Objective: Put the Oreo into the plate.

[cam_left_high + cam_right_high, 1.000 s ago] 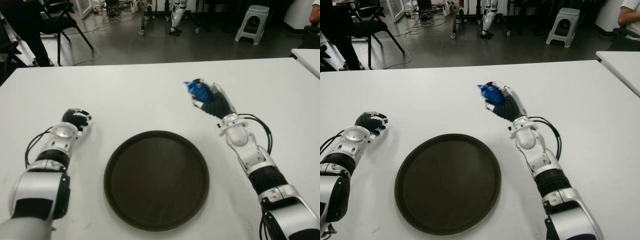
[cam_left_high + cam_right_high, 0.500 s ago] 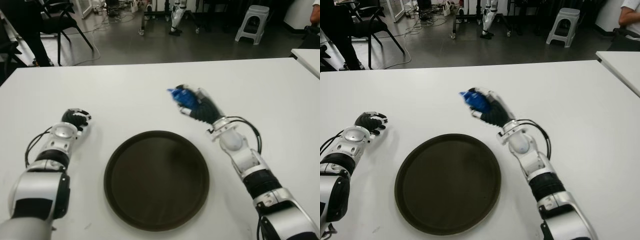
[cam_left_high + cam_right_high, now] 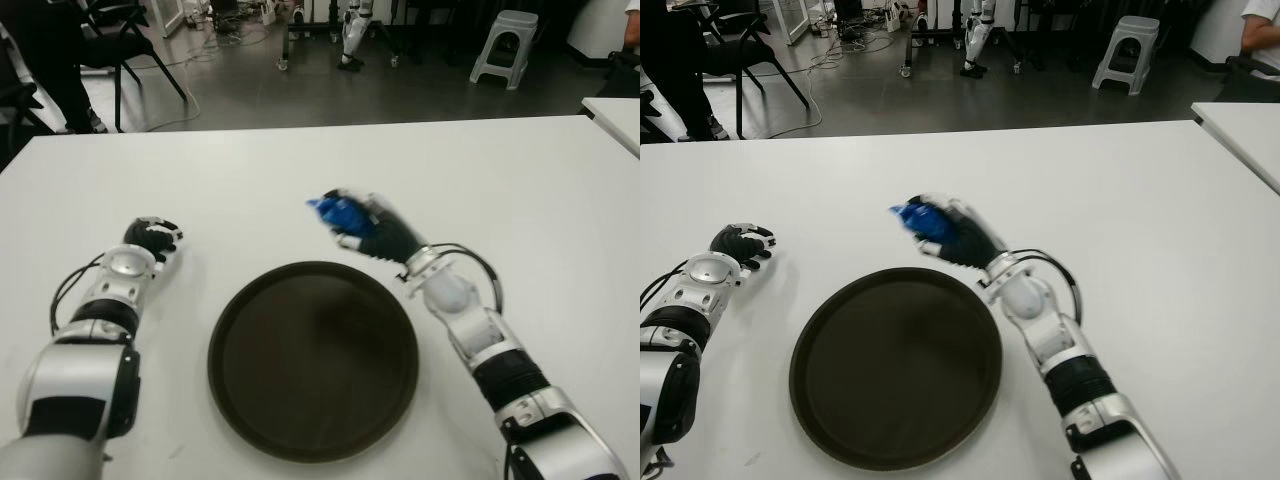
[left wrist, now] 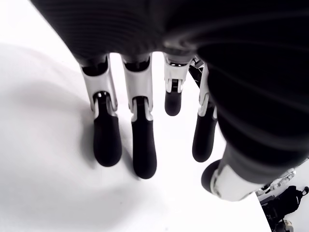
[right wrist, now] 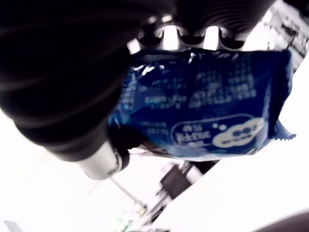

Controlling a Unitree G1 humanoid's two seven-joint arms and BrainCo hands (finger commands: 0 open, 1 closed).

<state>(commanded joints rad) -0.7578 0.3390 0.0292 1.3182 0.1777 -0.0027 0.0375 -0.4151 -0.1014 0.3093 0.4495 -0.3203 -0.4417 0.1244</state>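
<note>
Here the white tabletop (image 3: 300,170) carries a round dark brown plate (image 3: 312,358), which lies near the tabletop's near edge, about midway between its left and right edges. The right hand (image 3: 372,229) is above the tabletop just past the plate's far rim, towards its right side, its fingers (image 5: 72,92) curled tightly around a blue Oreo packet (image 5: 207,108) with white print; the packet is held in the air, not yet in the plate. The left hand (image 3: 150,238) shows near the tabletop's left edge, well apart from the plate, its black-tipped fingers (image 4: 107,140) relaxed, slightly spread and holding nothing.
</note>
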